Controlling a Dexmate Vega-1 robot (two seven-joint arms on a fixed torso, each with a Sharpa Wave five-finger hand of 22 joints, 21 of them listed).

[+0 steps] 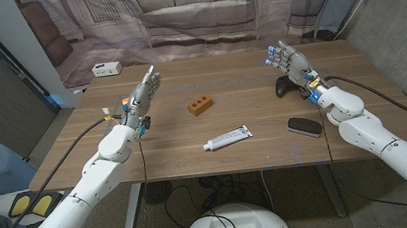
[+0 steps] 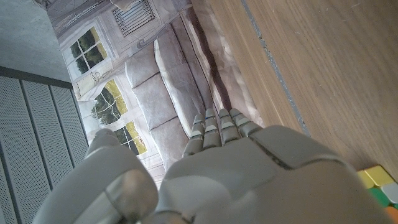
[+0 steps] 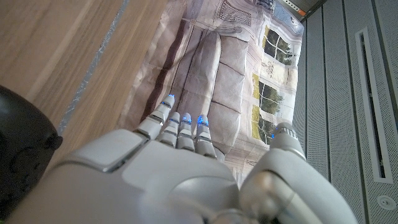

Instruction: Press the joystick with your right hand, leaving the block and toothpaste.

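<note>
the black joystick point(image 1: 286, 86) sits on the table's right side, just beside and below the right hand point(image 1: 291, 62), whose straight fingers point(image 1: 277, 51) reach past it, holding nothing.

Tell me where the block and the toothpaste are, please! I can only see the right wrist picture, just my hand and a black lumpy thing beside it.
Observer: The head view shows the orange-brown block with three holes near the middle of the wooden table, to the left of your right hand.
Operator: And the toothpaste?
Observer: The white toothpaste tube lies nearer the robot than the block, apart from it.
Operator: Is anything else close to my hand?
Observer: A flat black oval object lies nearer the robot than your lumpy thing, the black joystick controller.
</note>
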